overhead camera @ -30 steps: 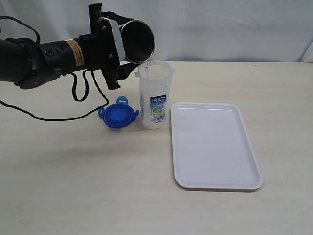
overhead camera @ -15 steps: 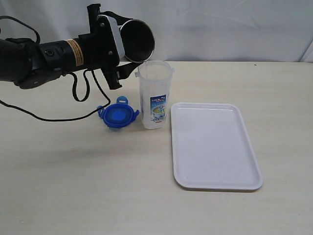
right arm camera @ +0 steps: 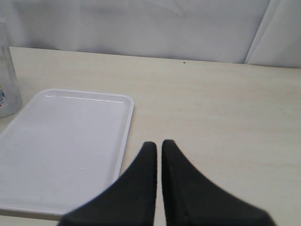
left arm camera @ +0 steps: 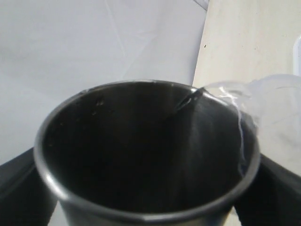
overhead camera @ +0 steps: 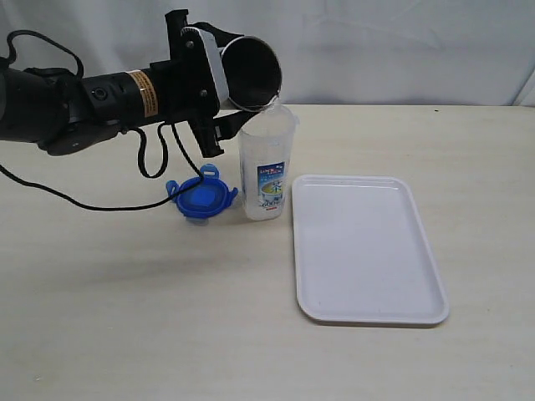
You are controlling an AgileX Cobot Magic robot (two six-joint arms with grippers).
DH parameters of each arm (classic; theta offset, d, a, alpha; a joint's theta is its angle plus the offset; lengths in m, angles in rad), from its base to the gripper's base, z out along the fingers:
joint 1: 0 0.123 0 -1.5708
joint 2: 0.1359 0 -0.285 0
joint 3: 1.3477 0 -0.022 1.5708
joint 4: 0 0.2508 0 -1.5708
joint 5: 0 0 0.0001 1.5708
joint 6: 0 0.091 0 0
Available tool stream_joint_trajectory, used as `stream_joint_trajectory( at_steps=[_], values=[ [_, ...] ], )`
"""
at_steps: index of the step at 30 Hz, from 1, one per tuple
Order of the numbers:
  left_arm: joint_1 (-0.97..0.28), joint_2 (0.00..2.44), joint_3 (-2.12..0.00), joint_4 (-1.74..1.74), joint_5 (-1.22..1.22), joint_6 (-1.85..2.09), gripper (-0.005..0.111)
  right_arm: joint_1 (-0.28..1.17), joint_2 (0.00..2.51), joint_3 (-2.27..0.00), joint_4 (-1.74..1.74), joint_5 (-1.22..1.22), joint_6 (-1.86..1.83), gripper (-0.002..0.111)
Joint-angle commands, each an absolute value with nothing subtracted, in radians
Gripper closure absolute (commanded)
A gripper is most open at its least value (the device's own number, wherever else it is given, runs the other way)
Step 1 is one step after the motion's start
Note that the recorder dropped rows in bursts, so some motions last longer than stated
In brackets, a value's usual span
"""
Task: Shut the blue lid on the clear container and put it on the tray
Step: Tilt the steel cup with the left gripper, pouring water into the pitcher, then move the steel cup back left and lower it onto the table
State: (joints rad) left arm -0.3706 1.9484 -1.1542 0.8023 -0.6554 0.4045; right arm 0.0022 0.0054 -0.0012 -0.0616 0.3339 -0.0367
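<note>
The clear container [overhead camera: 266,167] stands upright and open-topped on the table, its printed label facing front. The blue lid [overhead camera: 201,199] lies on the table just left of its base. Right of the container lies the white tray [overhead camera: 368,249], with nothing on it. My left gripper [overhead camera: 206,83] is shut on a steel cup [overhead camera: 251,73], tipped on its side with its lip at the container's mouth. In the left wrist view the cup [left arm camera: 146,155] fills the picture, the container's rim [left arm camera: 277,108] just beyond it. My right gripper [right arm camera: 159,143] is shut and holds nothing, near the tray [right arm camera: 61,141].
A black cable [overhead camera: 125,196] hangs from the left arm and trails over the table left of the lid. A white backdrop [overhead camera: 376,50] runs behind the table's far edge. The container's side [right arm camera: 7,80] shows beyond the tray in the right wrist view.
The left arm has moved right with the cup, bringing its lip from beside the container's rim to over the mouth. Lid, container and tray have not moved.
</note>
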Motion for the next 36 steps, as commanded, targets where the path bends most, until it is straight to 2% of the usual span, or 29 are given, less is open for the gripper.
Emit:
stream_joint_trajectory(
  at_steps=[1, 25, 36],
  values=[
    [-0.372, 1.93, -1.17, 0.741, -0.694, 0.426, 0.107, 0.003, 0.0, 0.0, -0.06, 0.337, -0.037, 0.104],
    [-0.372, 1.93, -1.17, 0.661, -0.663, 0.579, 0.107, 0.003, 0.0, 0.0, -0.06, 0.337, -0.037, 0.104],
    [-0.372, 1.93, -1.17, 0.517, -0.656, 0.358, 0.107, 0.003, 0.0, 0.0, -0.06, 0.337, -0.037, 0.104]
  ],
)
